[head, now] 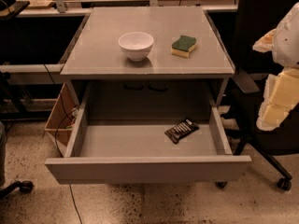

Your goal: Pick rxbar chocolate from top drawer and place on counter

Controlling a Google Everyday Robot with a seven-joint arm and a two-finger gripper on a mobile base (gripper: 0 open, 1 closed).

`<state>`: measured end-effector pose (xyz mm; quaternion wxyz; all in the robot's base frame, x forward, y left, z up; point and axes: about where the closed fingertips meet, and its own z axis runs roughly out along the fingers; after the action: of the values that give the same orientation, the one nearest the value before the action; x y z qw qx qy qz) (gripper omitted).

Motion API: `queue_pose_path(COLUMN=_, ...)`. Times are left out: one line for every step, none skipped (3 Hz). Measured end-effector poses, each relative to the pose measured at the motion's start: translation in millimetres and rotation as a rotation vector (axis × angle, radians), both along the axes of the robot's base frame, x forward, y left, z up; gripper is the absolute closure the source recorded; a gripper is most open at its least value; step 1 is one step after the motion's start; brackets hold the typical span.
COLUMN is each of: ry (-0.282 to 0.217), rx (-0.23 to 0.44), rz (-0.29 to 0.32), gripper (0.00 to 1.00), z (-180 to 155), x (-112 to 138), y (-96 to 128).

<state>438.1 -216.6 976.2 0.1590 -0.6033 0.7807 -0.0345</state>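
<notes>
We see the top drawer [140, 169] pulled well out below the counter [93, 64], its floor in plain view. The rxbar chocolate [181, 130] lies flat on that floor at about 3 o'clock from the floor's middle, near the right side wall but apart from it and turned at a slant. On the counter a white bowl [136, 45] stands upright, and a green-and-yellow sponge [183, 46] lies at 3 o'clock from it, not touching. The gripper [279, 94] hangs at the picture's 3 o'clock edge, beside the counter and well apart from the bar — it is fully open. A black office chair [268, 164] stands behind it.
</notes>
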Motion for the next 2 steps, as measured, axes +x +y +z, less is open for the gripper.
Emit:
queue_pose_path(ry=0.007, rx=0.018, rz=0.01, gripper=0.0, z=-19, x=6, y=3)
queue_pose_path(ry=0.007, rx=0.042, rz=0.02, gripper=0.0, z=-50, x=22, y=8)
